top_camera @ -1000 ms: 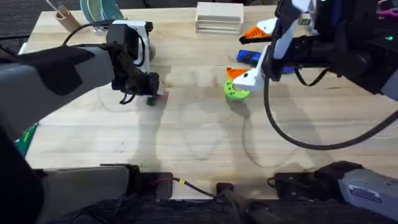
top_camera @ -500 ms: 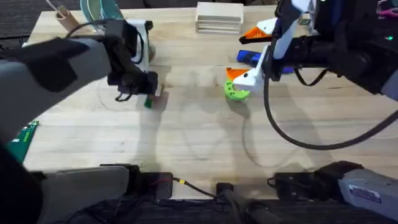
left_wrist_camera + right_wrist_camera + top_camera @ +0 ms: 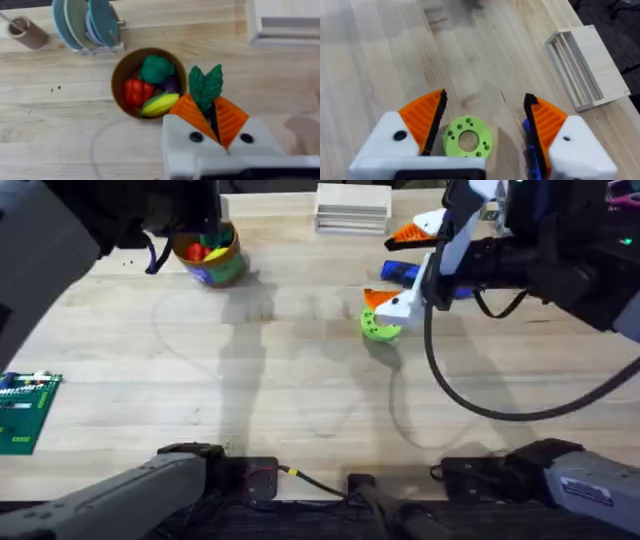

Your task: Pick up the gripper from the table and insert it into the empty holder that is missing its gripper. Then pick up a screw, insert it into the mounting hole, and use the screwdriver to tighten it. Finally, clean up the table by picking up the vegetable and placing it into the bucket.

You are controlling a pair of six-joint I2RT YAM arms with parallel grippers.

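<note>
Vegetable (image 3: 205,86) pinched in the closed left claw (image 3: 212,117), right of the bucket (image 3: 120,82) at centre frame, not yet over it. Early release drops it on the counter (image 3: 60,135). Right claw (image 3: 482,117) wide open, empty, above a green disc (image 3: 467,141).

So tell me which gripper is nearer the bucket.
Left. The left gripper, shut on the vegetable, hangs just beside the bucket at the table's far left. The right gripper is open over the green disc, well to the right.

Overhead looks down; wrist cameras look down at table (image 3: 300,380).
</note>
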